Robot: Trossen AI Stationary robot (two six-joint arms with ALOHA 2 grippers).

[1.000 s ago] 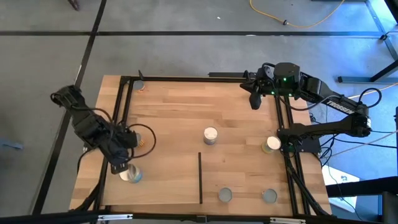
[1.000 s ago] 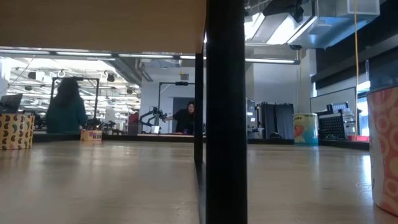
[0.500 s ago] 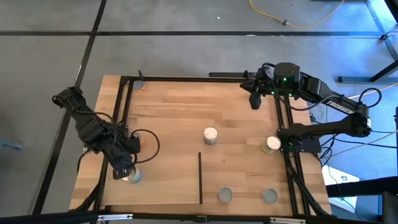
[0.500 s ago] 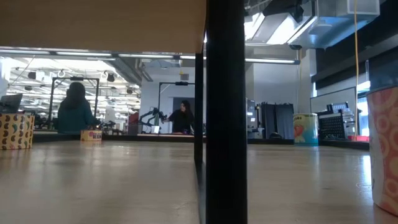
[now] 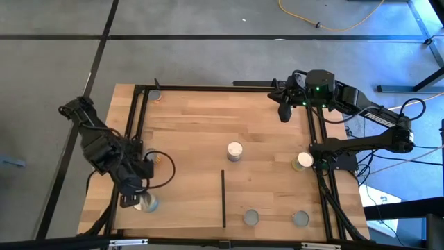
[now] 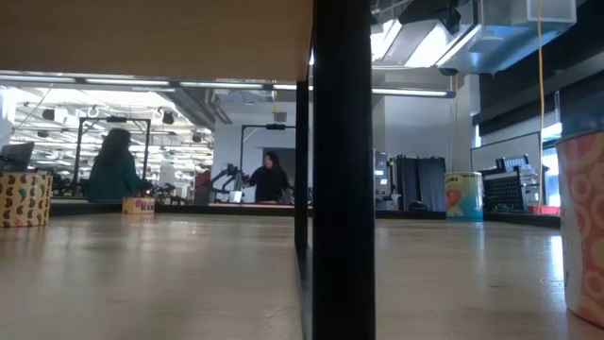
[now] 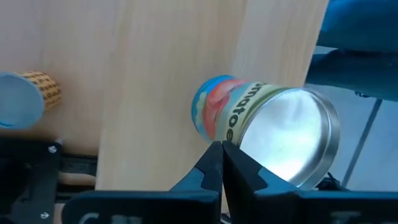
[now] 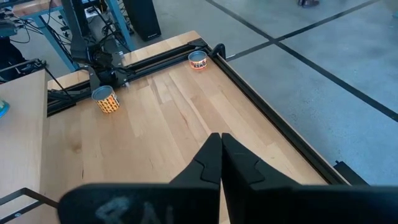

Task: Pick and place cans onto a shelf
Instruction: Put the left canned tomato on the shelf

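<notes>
Can [image 5: 146, 202] near table's front-left edge [image 5: 97, 208], left end effector [image 5: 129, 201] clenched beside it.

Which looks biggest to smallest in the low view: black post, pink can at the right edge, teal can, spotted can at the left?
1. black post
2. pink can, cropped by the frame and close to the camera
3. spotted can
4. teal can

I'm working in a robotics lab: a concrete floor [image 5: 208, 55] with taped lines, another robot arm [image 6: 229, 177] on far benches, two people [image 6: 115, 165] there, and ceiling strip lights [image 6: 113, 83].
</notes>
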